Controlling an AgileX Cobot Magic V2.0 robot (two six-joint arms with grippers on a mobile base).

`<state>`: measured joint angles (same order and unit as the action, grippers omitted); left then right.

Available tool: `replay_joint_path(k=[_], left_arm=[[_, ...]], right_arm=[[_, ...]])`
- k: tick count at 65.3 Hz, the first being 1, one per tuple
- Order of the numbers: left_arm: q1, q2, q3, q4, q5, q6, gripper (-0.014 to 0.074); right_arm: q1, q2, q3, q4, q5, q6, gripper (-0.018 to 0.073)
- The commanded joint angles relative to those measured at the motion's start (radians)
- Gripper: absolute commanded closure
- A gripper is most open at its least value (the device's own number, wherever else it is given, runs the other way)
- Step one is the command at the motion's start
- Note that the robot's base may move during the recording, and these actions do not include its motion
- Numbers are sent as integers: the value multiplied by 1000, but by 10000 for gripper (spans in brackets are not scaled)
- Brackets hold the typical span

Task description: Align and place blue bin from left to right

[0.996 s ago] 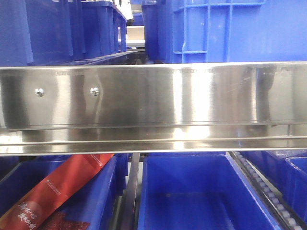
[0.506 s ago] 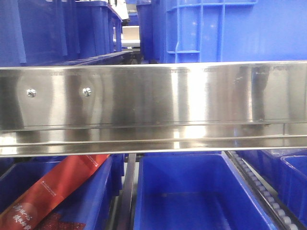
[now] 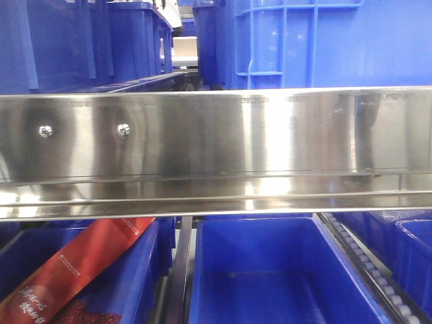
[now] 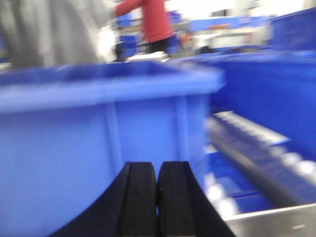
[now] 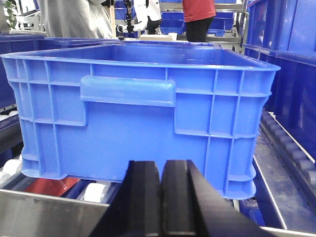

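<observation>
The blue bin [image 3: 337, 40], a wide light-blue crate with ribbed corners, stands on the upper shelf level at the right. In the right wrist view the blue bin [image 5: 138, 108] fills the middle, handle side facing me, resting on rollers. My right gripper [image 5: 163, 170] is shut and empty, just in front of the bin's lower wall. The left wrist view is blurred. It shows a blue bin wall [image 4: 98, 133] close ahead, and my left gripper [image 4: 158, 170] shut with nothing in it.
A stainless steel rail [image 3: 216, 142] crosses the front view. Below it sit dark blue bins [image 3: 270, 277], one holding a red packet [image 3: 74, 270]. Roller tracks [image 5: 291, 153] run on the right. Darker bins [image 3: 67, 40] stand upper left. People [image 5: 197, 15] stand behind.
In the front view everything slid slightly left between one second and half a second ago, then stayed nearly still. No gripper appears in that view.
</observation>
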<state>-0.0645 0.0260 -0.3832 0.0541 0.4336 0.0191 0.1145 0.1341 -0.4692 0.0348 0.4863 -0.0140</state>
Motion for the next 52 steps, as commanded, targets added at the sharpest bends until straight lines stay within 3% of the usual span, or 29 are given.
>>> replay_joint_path(k=[1,10,29,52], left_arm=[[65,-26,89,-61,-71,43,611],[141,-26,235,-78,-143,43,611],[150,-26,383,-71,-345,43,611],[147,-26,383,-64,-320,-4,611]], right_arm=[[-1,-6,2,-1,-27,-4,638],[-1,-6,2,-1,-27,-4,638],[-1,-6,2,-1,-31,-4,638],[-1,-6,2,-1,-31,-4,638]])
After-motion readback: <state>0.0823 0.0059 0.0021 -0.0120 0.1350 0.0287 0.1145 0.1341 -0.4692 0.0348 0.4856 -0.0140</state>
